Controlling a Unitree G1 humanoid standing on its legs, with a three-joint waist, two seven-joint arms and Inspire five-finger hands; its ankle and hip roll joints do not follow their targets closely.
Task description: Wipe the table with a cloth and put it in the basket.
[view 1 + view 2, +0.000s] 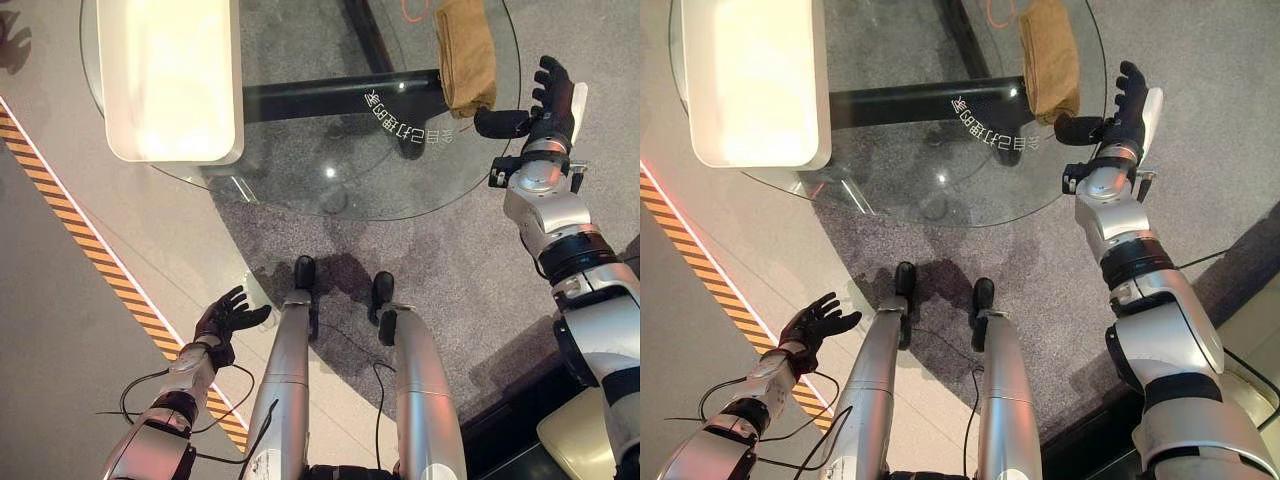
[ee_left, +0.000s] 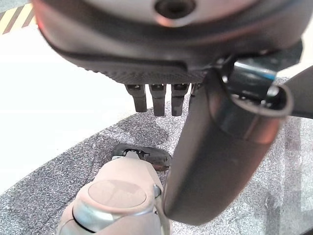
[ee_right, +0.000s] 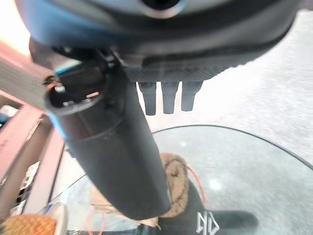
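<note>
Barely started from where I sit. Cloth (image 1: 465, 55) lying folded at glass table (image 1: 330, 190) far right edge, untouched. Right hand (image 1: 545, 105) just beside it, fingers spread, holding nothing. Left hand (image 1: 225, 318) low, fingers relaxed (idle). Wiping and drop into basket (image 1: 170, 80) both left.

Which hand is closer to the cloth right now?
Right. The right hand is open just beside the brown cloth at the table edge; the left hand hangs low over the floor, far away.

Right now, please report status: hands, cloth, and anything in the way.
Both hands open: right hand beside the cloth, not touching; left hand low, idle. Cloth on table. Basket on the left. Nothing between.
</note>
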